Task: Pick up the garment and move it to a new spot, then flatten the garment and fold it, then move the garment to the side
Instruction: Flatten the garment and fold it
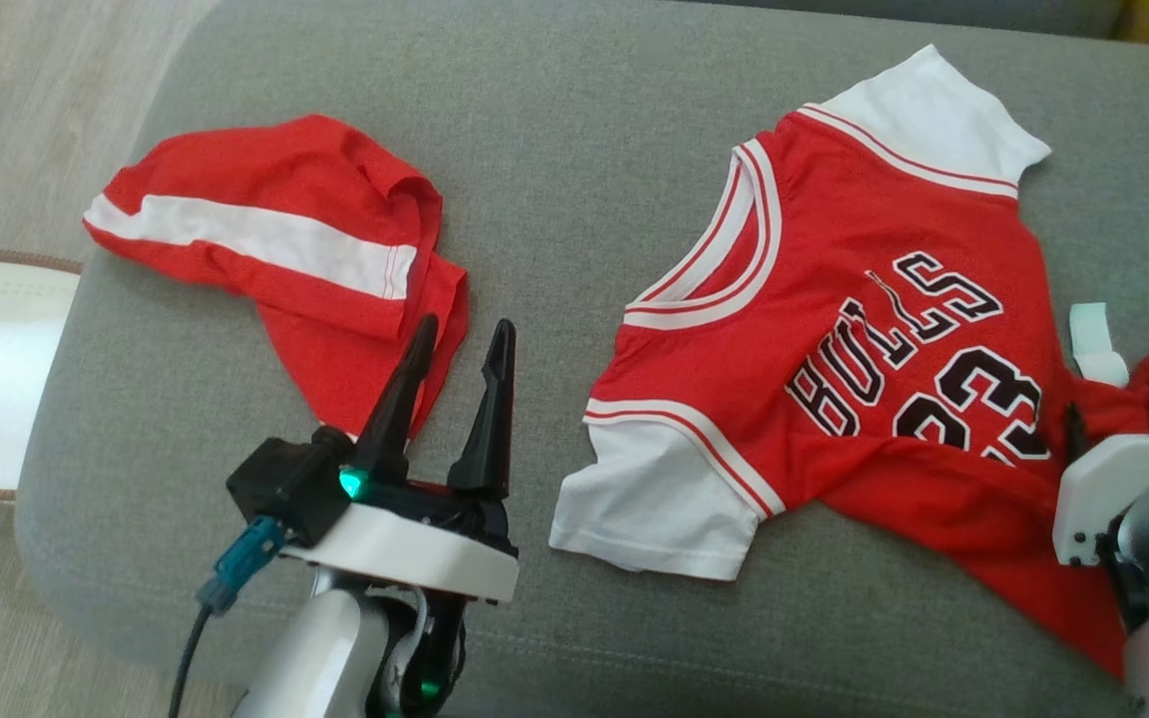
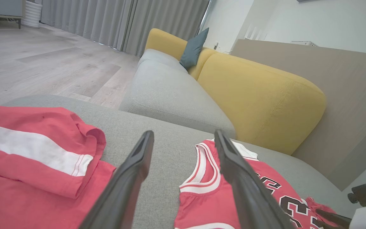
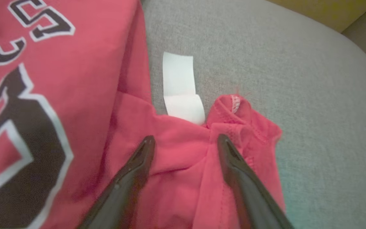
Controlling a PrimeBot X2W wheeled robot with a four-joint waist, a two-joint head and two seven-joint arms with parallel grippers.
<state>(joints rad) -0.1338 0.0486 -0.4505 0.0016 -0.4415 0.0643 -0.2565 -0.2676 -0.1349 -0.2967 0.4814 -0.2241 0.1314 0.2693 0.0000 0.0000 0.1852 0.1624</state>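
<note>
At the right edge of the cushion [image 1: 574, 120], the right gripper [image 3: 186, 140] stands spread over the jersey [image 1: 834, 329]; the left gripper [image 1: 466, 322] stands spread beside the shorts [image 1: 285, 249].

The jersey [image 1: 834, 329] is red with white sleeves, striped white-and-red neck trim and black "BULLS" lettering above a 23. It lies front up on the grey cushion [image 1: 574, 120], across the right half of the head view. Its neck faces the frame's centre, and the hem — rumpled and folded over — runs to the lower right. A white label [image 3: 179, 86] pokes out there.
</note>
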